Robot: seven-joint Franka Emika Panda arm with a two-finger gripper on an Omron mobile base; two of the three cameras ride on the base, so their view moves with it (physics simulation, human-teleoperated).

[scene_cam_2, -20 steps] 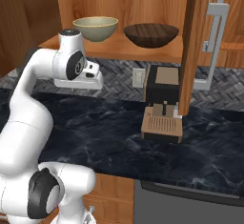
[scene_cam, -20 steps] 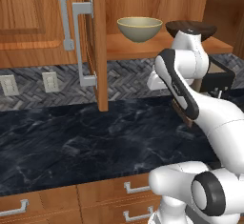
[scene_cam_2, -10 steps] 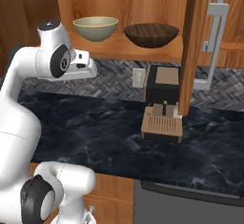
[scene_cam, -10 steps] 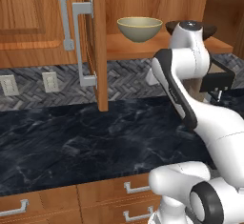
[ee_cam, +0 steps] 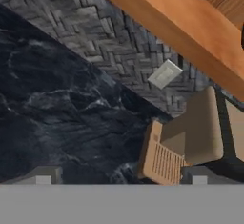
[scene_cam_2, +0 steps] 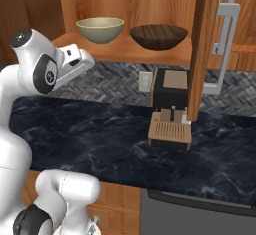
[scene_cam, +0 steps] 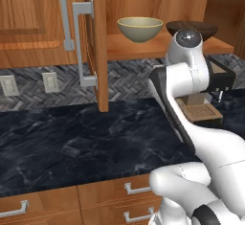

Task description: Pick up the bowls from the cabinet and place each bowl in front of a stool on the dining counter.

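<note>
The job was at its first step: reaching for a bowl, nothing yet taken. Both bowls sat on the cabinet (scene_cam_2: 202,54) shelf, the pale bowl (scene_cam_2: 100,29) above and just ahead of the hand (scene_cam_2: 75,61), the dark bowl (scene_cam_2: 159,36) further along to its right. The hand hung below shelf level, over the black surface (scene_cam_2: 100,129). In the hand view its two fingers (ee_cam: 43,175) stood apart with nothing between them, pointed toward the coffee machine (ee_cam: 190,137) and the shelf edge, the pale bowl's underside just showing at the top. To my eye, the next move called for lifting the hand above the shelf and bringing it over the pale bowl's rim, keeping clear of the shelf edge.
</note>
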